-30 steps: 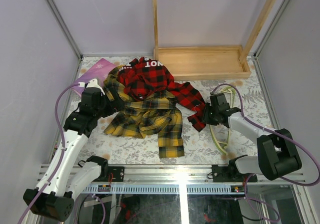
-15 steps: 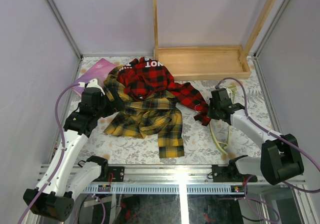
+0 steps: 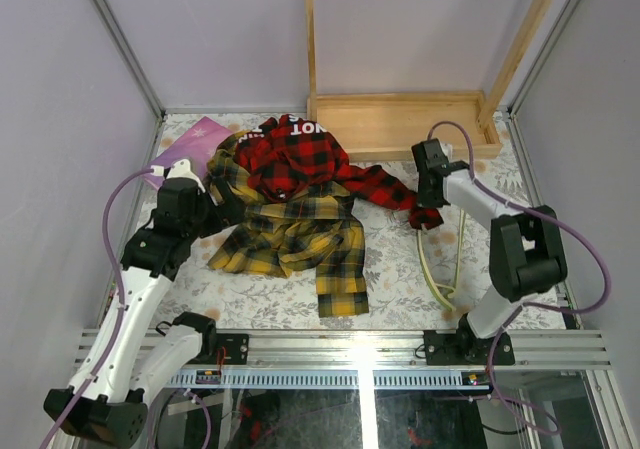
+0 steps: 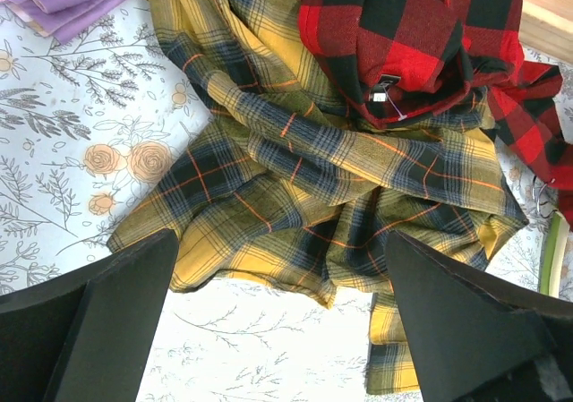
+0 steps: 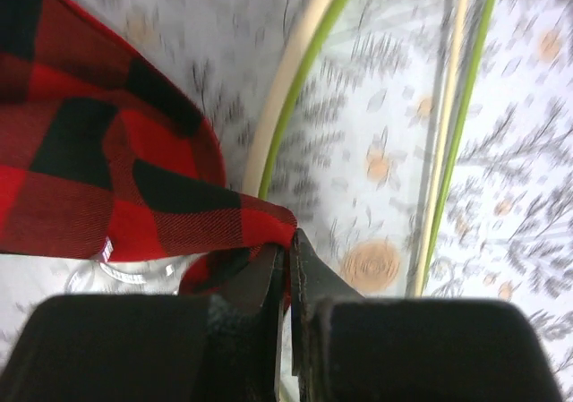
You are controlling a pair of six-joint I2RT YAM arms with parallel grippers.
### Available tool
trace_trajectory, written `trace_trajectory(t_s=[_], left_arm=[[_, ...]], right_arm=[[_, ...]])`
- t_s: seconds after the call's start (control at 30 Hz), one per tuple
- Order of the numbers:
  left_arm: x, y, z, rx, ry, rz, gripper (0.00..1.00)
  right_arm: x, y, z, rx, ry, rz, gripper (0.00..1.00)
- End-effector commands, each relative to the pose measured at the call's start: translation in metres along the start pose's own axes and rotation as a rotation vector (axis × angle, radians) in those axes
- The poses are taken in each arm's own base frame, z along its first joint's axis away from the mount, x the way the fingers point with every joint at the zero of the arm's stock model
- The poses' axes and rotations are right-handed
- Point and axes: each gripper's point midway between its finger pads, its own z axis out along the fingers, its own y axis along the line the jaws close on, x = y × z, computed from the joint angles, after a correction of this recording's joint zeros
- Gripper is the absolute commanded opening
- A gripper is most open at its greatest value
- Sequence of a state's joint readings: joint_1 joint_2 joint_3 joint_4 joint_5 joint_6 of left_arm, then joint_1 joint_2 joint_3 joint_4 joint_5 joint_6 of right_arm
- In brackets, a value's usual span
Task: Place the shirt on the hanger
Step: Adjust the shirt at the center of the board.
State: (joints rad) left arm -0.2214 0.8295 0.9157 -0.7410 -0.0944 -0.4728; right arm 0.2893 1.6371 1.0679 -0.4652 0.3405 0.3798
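Moved: right gripper (image 3: pixel 424 211) has swung away from the near right of the table (image 3: pixel 400 289) toward the far side and has pulled a red sleeve along with it. The left arm has hardly shifted.
Right gripper: jaws pressed together on the cuff edge of the red plaid garment (image 3: pixel 300 159). The wrist view shows the red cloth pinched between the two dark fingers (image 5: pixel 260 281).
Left gripper (image 4: pixel 279 241): jaws spread wide and holding nothing, poised above the near left edge of the shirt (image 3: pixel 300 234).
Shirt: yellow-and-black plaid, crumpled in the middle of the table, with one sleeve trailing toward the near edge. The red plaid garment lies over its far part.
Hanger (image 3: pixel 431 274): thin and pale yellow-green, flat on the table to the right of the shirt and apart from it. Part of its left side lies under the pinched red sleeve. In the right wrist view one of its arms passes just behind the cuff.
Red plaid garment: heaped at the far centre with white lettering on top. Its sleeve is stretched out to the right as far as the right gripper.
Table: covered in a pale cloth printed with flowers and sprigs.
Purple cloth (image 3: pixel 190 144): folded flat at the far left corner, just beside the shirt.
Walls (image 3: pixel 200 39): plain lilac-grey panels on three sides, set in metal posts.
Wooden tray (image 3: pixel 405 152): shallow, against the back wall at the far right. Two wooden uprights (image 3: pixel 309 39) rise from its corners. The right gripper's wrist is just in front of its near rim.
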Motion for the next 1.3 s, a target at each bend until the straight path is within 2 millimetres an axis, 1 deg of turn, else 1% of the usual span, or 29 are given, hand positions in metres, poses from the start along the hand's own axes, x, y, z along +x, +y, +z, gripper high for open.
trace_trajectory(t_s=[0.0, 0.07, 0.17, 0.23, 0.3, 0.33, 0.4, 0.43, 0.5, 0.53, 0.57, 0.6, 0.63, 0.67, 0.7, 0.73, 0.77, 0.8, 0.83, 0.87, 0.93, 0.97, 1.03, 1.1, 1.17, 1.27], left_arm=[[-0.016, 0.004, -0.016, -0.018, -0.059, 0.026, 0.99], [-0.016, 0.005, -0.018, -0.019, -0.064, 0.027, 1.00], [-0.015, 0.006, -0.022, -0.018, -0.065, 0.027, 1.00], [-0.015, 0.006, -0.023, -0.015, -0.064, 0.029, 1.00], [-0.015, 0.005, -0.025, -0.010, -0.068, 0.028, 1.00], [-0.015, 0.005, -0.026, -0.007, -0.068, 0.028, 1.00], [-0.015, 0.005, -0.025, -0.008, -0.067, 0.029, 1.00], [-0.015, 0.005, -0.024, -0.009, -0.067, 0.029, 1.00], [-0.015, 0.004, -0.023, -0.008, -0.068, 0.025, 1.00], [-0.016, 0.003, -0.023, -0.004, -0.070, 0.024, 1.00], [-0.016, 0.003, -0.023, -0.004, -0.071, 0.023, 1.00], [-0.017, 0.003, -0.023, -0.002, -0.074, 0.022, 1.00], [-0.017, 0.002, -0.023, -0.001, -0.074, 0.022, 1.00], [-0.017, 0.002, -0.022, -0.001, -0.075, 0.020, 1.00], [-0.017, 0.002, -0.022, -0.001, -0.076, 0.021, 1.00], [-0.017, 0.003, -0.021, -0.003, -0.073, 0.021, 1.00], [-0.016, 0.003, -0.021, -0.004, -0.072, 0.023, 1.00], [-0.015, 0.003, -0.020, -0.003, -0.070, 0.024, 1.00], [-0.014, 0.004, -0.019, -0.006, -0.066, 0.023, 1.00], [-0.013, 0.004, -0.019, -0.006, -0.066, 0.021, 1.00], [-0.013, 0.003, -0.018, 0.004, -0.065, 0.021, 1.00], [-0.013, 0.002, -0.018, 0.005, -0.064, 0.019, 1.00], [-0.013, 0.002, -0.018, 0.004, -0.065, 0.019, 1.00], [-0.014, 0.002, -0.018, 0.006, -0.067, 0.019, 1.00], [-0.014, 0.002, -0.018, 0.005, -0.067, 0.019, 1.00], [-0.012, 0.002, -0.018, 0.006, -0.067, 0.017, 1.00]], right_arm=[[-0.058, -0.013, 0.005, 0.103, -0.070, -0.028, 0.00], [-0.069, -0.011, 0.015, 0.119, -0.054, -0.048, 0.00], [-0.082, -0.002, 0.032, 0.118, -0.035, -0.072, 0.00], [-0.098, 0.010, 0.033, 0.077, -0.050, -0.075, 0.00], [-0.117, 0.029, 0.021, -0.029, -0.088, -0.062, 0.00], [-0.127, 0.042, 0.009, -0.111, -0.119, -0.053, 0.00], [-0.143, 0.071, -0.022, -0.288, -0.188, -0.043, 0.00], [-0.147, 0.086, -0.041, -0.367, -0.218, -0.047, 0.00], [-0.142, 0.122, -0.079, -0.513, -0.257, -0.101, 0.02], [-0.134, 0.138, -0.097, -0.572, -0.262, -0.135, 0.02], [-0.123, 0.153, -0.113, -0.625, -0.256, -0.174, 0.04], [-0.109, 0.169, -0.132, -0.694, -0.253, -0.215, 0.06], [-0.091, 0.184, -0.147, -0.779, -0.236, -0.257, 0.09], [-0.075, 0.195, -0.168, -0.885, -0.232, -0.281, 0.14], [-0.047, 0.203, -0.183, -1.019, -0.185, -0.303, 0.21], [-0.033, 0.205, -0.194, -1.107, -0.180, -0.307, 0.30], [-0.027, 0.200, -0.202, -1.135, -0.204, -0.304, 0.39], [-0.023, 0.189, -0.196, -1.077, -0.223, -0.288, 0.50], [-0.020, 0.174, -0.184, -0.975, -0.231, -0.264, 0.59], [-0.023, 0.153, -0.169, -0.836, -0.250, -0.233, 0.65], [-0.026, 0.106, -0.141, -0.543, -0.264, -0.178, 0.71], [-0.027, 0.082, -0.131, -0.403, -0.268, -0.148, 0.72], [-0.023, 0.044, -0.118, -0.197, -0.262, -0.105, 0.75], [-0.013, 0.024, -0.108, -0.095, -0.242, -0.081, 0.76], [0.001, 0.018, -0.101, -0.065, -0.202, -0.065, 0.76], [0.023, 0.012, -0.087, -0.038, -0.151, -0.043, 0.72]])
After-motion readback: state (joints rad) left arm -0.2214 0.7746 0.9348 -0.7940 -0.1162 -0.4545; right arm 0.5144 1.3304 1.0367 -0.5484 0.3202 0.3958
